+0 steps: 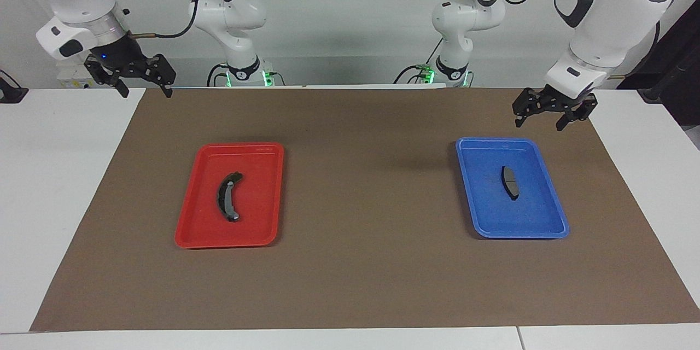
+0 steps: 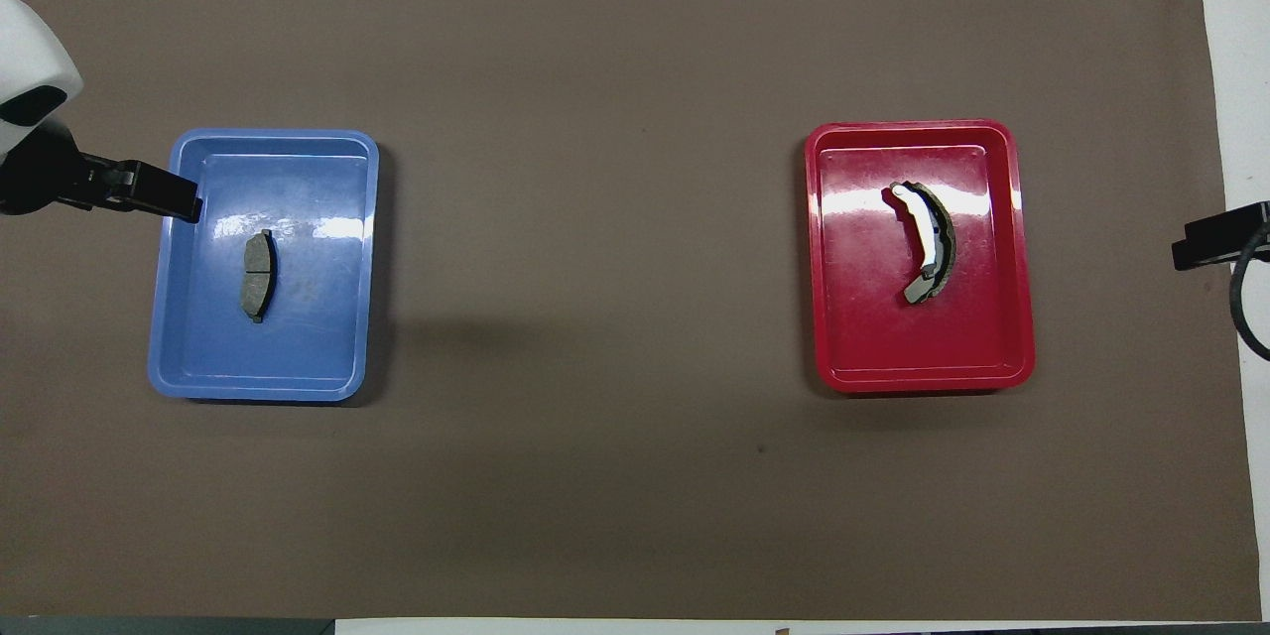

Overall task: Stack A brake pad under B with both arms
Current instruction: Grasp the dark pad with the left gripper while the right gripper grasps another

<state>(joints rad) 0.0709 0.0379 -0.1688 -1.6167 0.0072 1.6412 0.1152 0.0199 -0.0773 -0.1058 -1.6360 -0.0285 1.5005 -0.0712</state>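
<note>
While nothing is gripped: both pads lie apart in 2 trays, stacking not begun.
Right gripper: up in the air over the mat's corner at the right arm's end, fingers spread wide, holding nothing.
Red tray: on the brown mat toward the right arm's end.
B: lies flat in the red tray, near its middle, crescent running along the tray's length.
Blue tray: on the mat toward the left arm's end, well apart from the red tray.
A: flat in the blue tray, roughly central, touching no wall.
Left gripper: in the air over the mat just beside the blue tray's corner nearest the robots, fingers apart, empty.
Risk 1: both pads are thin and flat; fingers may slip off an edge or nudge a tray.
Risk 2: B's curve overhangs the short A, so an off-centre placement could tip it.
Risk 3: wrong order puts A on top.
</note>
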